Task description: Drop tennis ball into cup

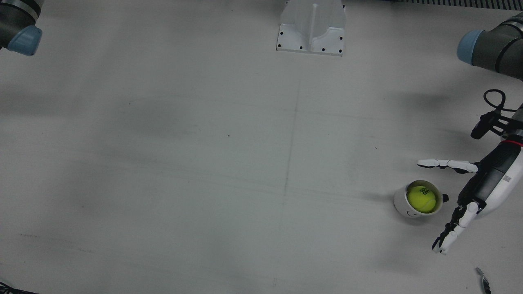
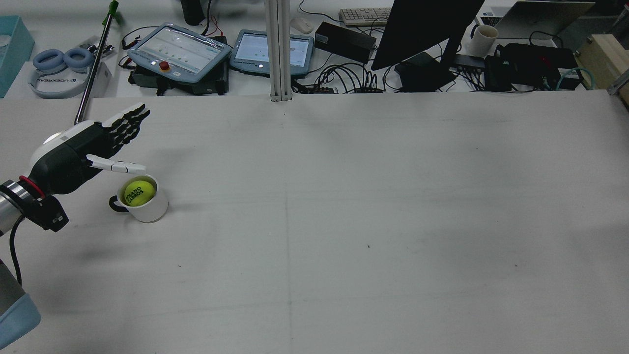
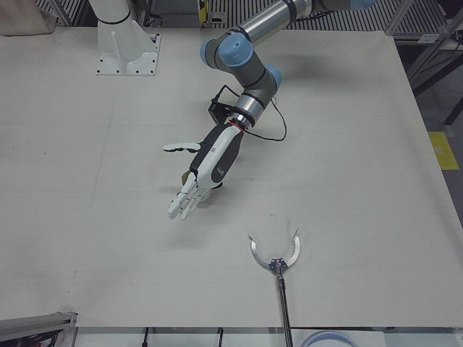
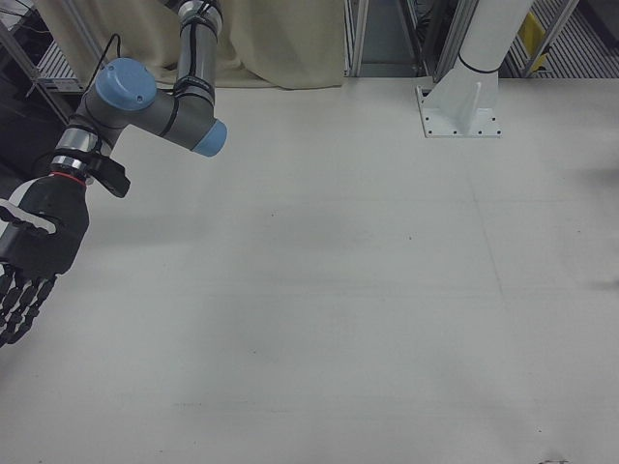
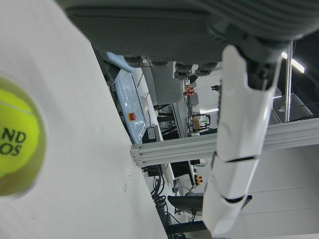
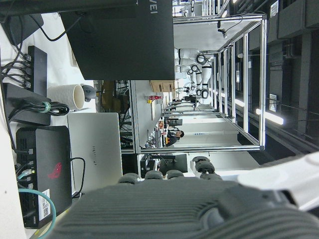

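Left hand [image 2: 86, 147] splayed above white table [image 2: 344, 221], cluttered desk [image 2: 344, 59] beyond.

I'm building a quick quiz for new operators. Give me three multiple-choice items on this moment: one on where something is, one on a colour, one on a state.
1. Where is the tennis ball?
A. Inside the cup
B. On the bare table
C. In the left hand

2. What colour is the cup's handle?
A. White
B. Black
C. Yellow

3. What state is the left hand in?
A. Shut on the ball
B. Shut on the cup
C. Open, holding nothing

Answers:
1. A: the tennis ball sits within the rim of the cup in both the rear and front views.
2. B: a dark handle sticks out from the white cup body.
3. C: the left hand has its fingers spread beside the cup, with nothing in it.
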`<state>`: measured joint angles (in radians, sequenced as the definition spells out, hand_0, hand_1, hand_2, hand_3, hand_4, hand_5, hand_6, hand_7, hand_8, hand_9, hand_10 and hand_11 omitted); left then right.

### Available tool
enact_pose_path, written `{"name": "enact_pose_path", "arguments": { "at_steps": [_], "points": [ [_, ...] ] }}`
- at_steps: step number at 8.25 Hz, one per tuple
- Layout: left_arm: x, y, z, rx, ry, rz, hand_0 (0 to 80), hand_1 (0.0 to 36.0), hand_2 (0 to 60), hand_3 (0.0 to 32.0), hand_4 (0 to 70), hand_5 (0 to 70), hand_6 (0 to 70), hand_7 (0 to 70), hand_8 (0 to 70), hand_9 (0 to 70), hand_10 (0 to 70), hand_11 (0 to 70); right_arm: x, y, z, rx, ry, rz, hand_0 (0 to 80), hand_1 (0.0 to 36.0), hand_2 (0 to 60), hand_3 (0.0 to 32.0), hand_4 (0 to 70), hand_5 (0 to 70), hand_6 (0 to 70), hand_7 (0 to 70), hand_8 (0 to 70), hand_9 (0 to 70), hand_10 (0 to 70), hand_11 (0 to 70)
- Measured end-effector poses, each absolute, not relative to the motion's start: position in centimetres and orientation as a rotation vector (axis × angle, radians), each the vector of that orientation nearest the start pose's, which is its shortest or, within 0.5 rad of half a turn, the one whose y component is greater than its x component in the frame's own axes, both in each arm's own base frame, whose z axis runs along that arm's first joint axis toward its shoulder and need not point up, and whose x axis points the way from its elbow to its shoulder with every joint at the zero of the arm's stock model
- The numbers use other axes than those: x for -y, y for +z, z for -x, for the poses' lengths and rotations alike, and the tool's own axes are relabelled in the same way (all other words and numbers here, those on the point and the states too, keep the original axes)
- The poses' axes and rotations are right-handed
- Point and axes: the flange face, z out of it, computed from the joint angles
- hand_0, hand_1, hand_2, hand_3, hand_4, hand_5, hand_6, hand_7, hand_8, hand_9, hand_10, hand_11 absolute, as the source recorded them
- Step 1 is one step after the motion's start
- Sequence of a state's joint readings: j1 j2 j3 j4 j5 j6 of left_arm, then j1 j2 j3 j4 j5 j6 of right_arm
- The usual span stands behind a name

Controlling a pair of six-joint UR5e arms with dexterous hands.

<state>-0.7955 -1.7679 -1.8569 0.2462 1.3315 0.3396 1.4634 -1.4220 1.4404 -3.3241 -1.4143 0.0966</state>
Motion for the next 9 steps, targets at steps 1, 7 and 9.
{"name": "enact_pose_path", "arguments": {
  "at_steps": [1, 7, 9],
  "points": [
    [50.4, 46.3, -26.1, -2.144, -1.56, 0.253, 62.0, 35.1, 18.6, 0.0, 0.0, 6.2, 0.8, 13.0, 0.0, 1.2, 0.0, 2.5, 54.9, 69.0, -9.1, -1.977, -2.321, -0.019, 0.0, 0.0, 0.0, 0.0, 0.0, 0.0, 0.0, 0.0, 0.0, 0.0, 0.0, 0.0],
    [51.5, 38.0, -9.7, -2.291, -1.627, -0.001, 66.1, 36.0, 22.8, 0.0, 1.5, 6.7, 1.1, 17.3, 0.0, 2.0, 0.4, 4.1, 54.9, 68.7, -9.2, -1.982, -2.312, -0.018, 0.0, 0.0, 0.0, 0.0, 0.0, 0.0, 0.0, 0.0, 0.0, 0.0, 0.0, 0.0],
    [51.2, 35.0, -8.9, -2.34, -1.592, 0.002, 62.8, 35.6, 21.6, 0.0, 2.9, 6.1, 1.1, 18.3, 0.0, 2.2, 0.5, 4.1, 54.9, 68.6, -9.3, -1.984, -2.31, -0.017, 0.0, 0.0, 0.0, 0.0, 0.0, 0.0, 0.0, 0.0, 0.0, 0.0, 0.0, 0.0]
  ]
}}
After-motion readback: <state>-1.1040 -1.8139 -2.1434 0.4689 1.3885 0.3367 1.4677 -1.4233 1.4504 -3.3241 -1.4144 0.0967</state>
